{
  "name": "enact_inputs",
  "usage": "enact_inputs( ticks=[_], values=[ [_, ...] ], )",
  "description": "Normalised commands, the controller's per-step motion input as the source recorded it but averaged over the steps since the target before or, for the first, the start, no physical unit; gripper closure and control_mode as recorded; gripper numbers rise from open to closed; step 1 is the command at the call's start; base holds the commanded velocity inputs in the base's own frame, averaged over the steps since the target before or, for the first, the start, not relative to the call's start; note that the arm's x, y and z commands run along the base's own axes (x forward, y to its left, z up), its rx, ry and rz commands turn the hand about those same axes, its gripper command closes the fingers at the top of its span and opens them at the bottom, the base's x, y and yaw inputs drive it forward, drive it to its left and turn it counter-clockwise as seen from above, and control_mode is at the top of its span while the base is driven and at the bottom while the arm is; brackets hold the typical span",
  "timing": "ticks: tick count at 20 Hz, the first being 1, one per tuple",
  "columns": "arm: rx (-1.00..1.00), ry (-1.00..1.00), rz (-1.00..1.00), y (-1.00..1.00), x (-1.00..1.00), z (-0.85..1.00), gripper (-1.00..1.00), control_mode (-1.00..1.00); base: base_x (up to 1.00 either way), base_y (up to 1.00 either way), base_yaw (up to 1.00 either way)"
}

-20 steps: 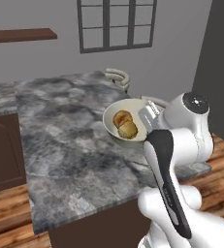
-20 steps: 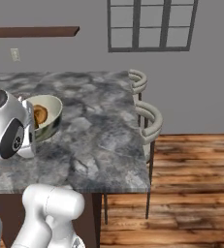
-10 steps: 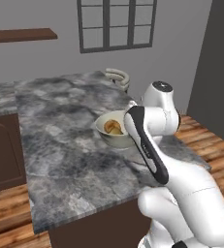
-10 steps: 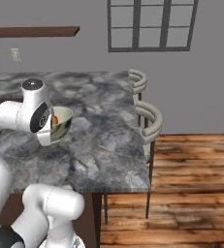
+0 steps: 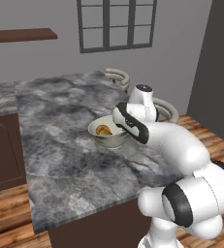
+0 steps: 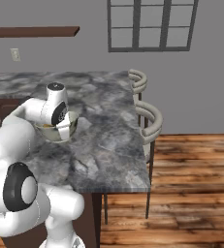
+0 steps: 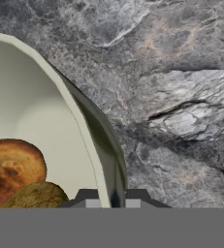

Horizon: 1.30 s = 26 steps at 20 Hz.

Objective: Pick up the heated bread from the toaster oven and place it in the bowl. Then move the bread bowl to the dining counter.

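Bread (image 7: 33, 195) lies in the cream bowl (image 7: 45, 111) just past our hand (image 7: 111, 197), whose two fingers pinch the bowl's thin rim between them, nearly shut, and the bowl is held just above the grey marble tabletop (image 5: 60, 145) right under us.

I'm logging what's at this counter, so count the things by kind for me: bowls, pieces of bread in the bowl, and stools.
Bowls: 1, the bowl just above the dining counter, its rim held in the hand
Bread pieces in the bowl: 2
Stools: 2
Total: 5
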Motion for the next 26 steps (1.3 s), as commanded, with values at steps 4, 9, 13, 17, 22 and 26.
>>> enact_inputs(
  ticks=[4,9,13,17,22,26],
  values=[
    [0.00,0.00,0.08,0.19,1.00,-0.65,1.00,-1.00,0.00,0.00,0.00],
    [0.00,0.00,0.04,0.21,1.00,-0.87,1.00,-1.00,0.00,0.00,0.00],
    [0.00,-0.07,0.00,0.03,0.55,-0.50,1.00,-1.00,0.00,0.00,0.00],
    [0.00,0.00,0.00,0.00,0.03,-0.01,-1.00,-1.00,0.00,0.00,0.00],
    [0.00,-0.06,0.00,-0.10,-0.36,0.89,-1.00,-1.00,0.00,0.00,0.00],
    [0.01,-0.21,0.00,-0.45,-0.97,1.00,-1.00,-1.00,0.00,0.00,0.00]
  ],
)
